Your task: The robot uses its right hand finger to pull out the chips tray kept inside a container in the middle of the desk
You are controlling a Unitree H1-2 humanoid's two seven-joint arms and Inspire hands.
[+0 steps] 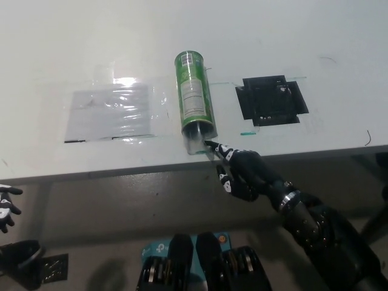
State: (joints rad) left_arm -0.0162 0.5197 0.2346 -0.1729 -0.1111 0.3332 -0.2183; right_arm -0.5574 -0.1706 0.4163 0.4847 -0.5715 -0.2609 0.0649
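A green chips can (195, 97) lies on its side in the middle of the white desk (291, 36), open end toward me. A clear tray (199, 146) sticks a little way out of that end. My black right hand (241, 172) hovers by the desk's front edge with one finger stretched out, its tip touching the tray's near right corner; the other fingers are curled in. My black left hand (6, 205) rests low at the far left, below the desk, only partly in view.
A clear plastic sheet (109, 110) lies taped flat left of the can. A black square patch (271, 100) sits right of it. A small green tape mark (247, 133) lies near the front edge.
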